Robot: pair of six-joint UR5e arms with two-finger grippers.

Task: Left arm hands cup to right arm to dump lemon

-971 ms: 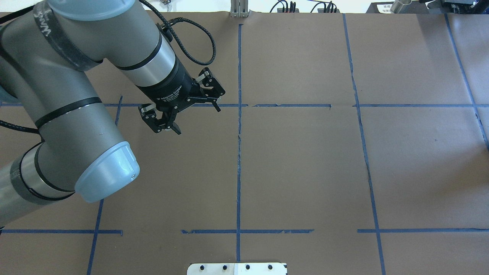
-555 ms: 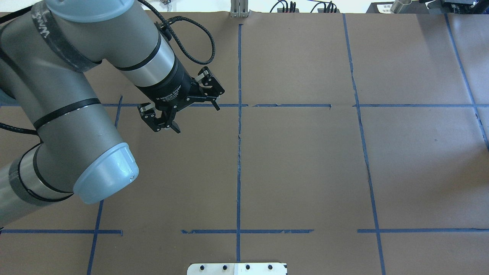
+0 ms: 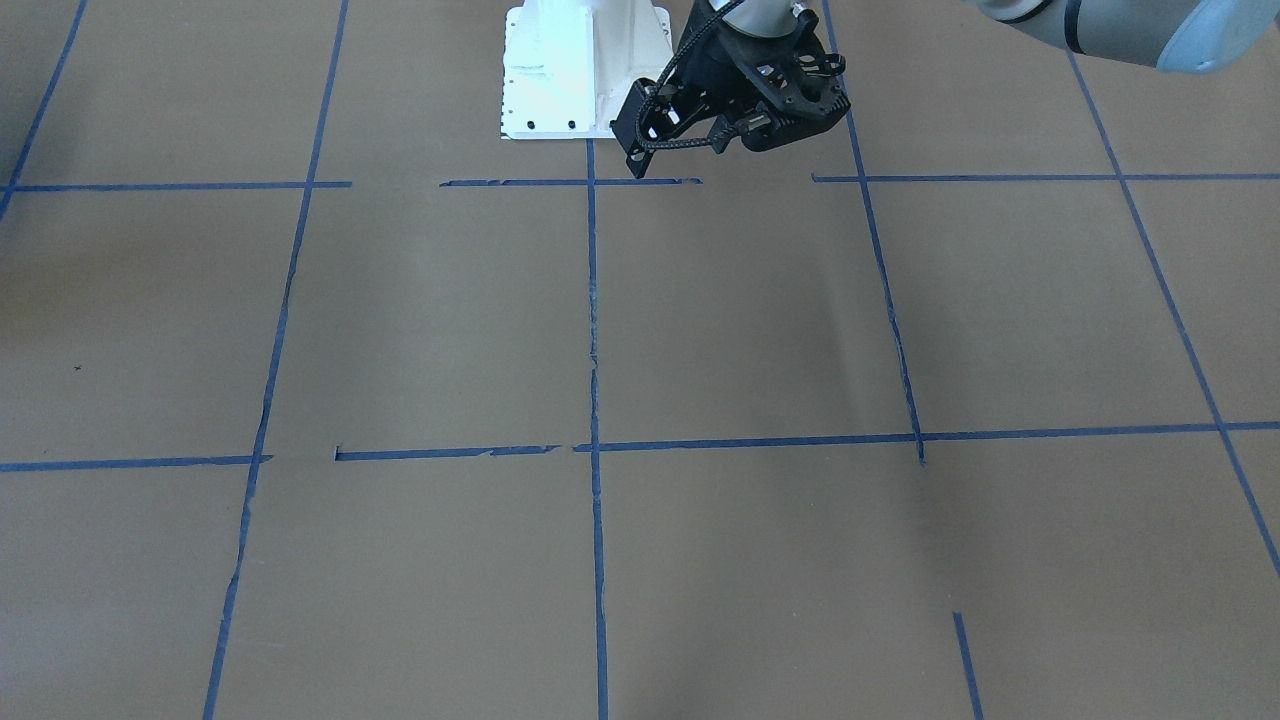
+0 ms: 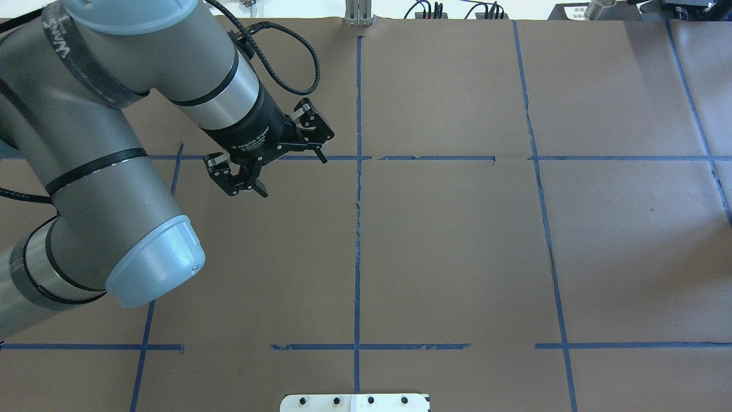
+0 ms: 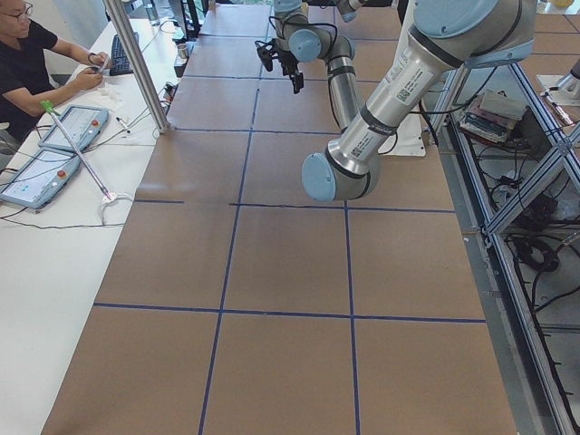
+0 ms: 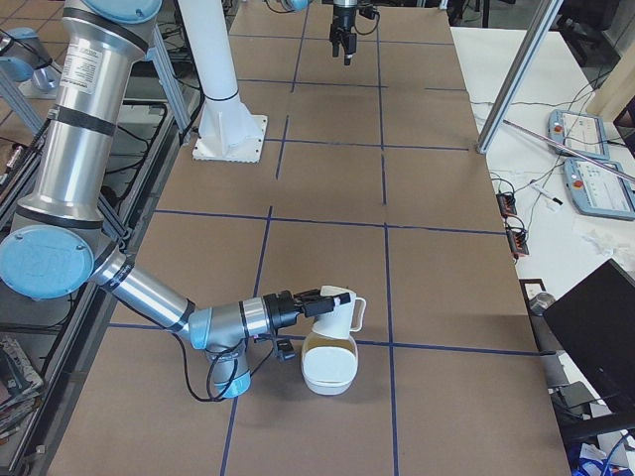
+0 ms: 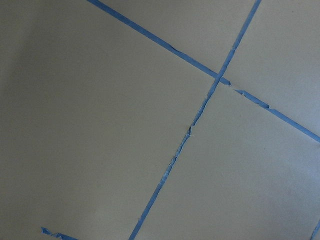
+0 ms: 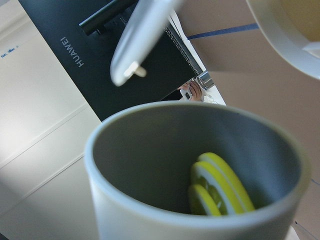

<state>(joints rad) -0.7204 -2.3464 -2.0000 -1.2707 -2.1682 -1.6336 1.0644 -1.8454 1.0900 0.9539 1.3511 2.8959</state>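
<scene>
My left gripper (image 4: 295, 178) hangs open and empty above the brown table, left of the centre tape line. It also shows in the front-facing view (image 3: 740, 95) and far off in the exterior right view (image 6: 344, 35). The right arm shows in the exterior right view and at the top edge of the exterior left view. Its gripper (image 6: 303, 305) meets the white cup (image 6: 335, 309), which is tilted above a white bowl (image 6: 329, 367). Its jaws are closed on the cup. In the right wrist view the cup (image 8: 100, 165) fills the frame, with yellow lemon slices (image 8: 220, 185) inside against its grey wall.
The white robot base plate (image 4: 354, 402) sits at the table's near edge. An operator (image 5: 36, 54) sits at a side table with tablets. An aluminium post (image 6: 526, 69) and a black monitor (image 6: 595, 337) stand beside the right end.
The left arm and its open gripper have drifted slightly left and away from the near edge. Nothing else in the overhead view has moved.
</scene>
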